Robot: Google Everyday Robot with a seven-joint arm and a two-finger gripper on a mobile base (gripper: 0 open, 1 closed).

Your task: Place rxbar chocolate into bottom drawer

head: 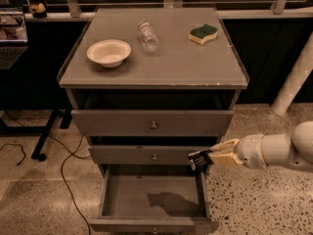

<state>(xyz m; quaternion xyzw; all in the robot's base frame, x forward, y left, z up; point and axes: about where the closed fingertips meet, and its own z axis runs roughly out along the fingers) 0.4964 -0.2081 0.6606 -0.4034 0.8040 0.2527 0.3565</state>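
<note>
My jaws hang at the cabinet's right side, level with the middle drawer (pixel 154 155), and they are pinched on the bar (pixel 198 160), a small dark thing at their tip. My arm (pixel 266 151) reaches in from the right of the picture, nearly level, so the jaws point toward the cabinet.

The bottom drawer (pixel 129 197) is pulled out, its grey floor bare apart from a shadow. From the bar, that floor lies down and toward the picture's left: the bar sits just about over the drawer's right wall, near its back corner, not yet over the open floor. I judge the coming move turns on that offset, nearly straight down, with only a little move inward. Dropping straight from here could land the bar on the wall's rim.

I cannot tell which way the bar's long axis runs.

The 3 things on the counter (pixel 166 65), a bowl (pixel 109 53), a bottle (pixel 147 35) and a sponge (pixel 203 33), are well apart from me.
</note>
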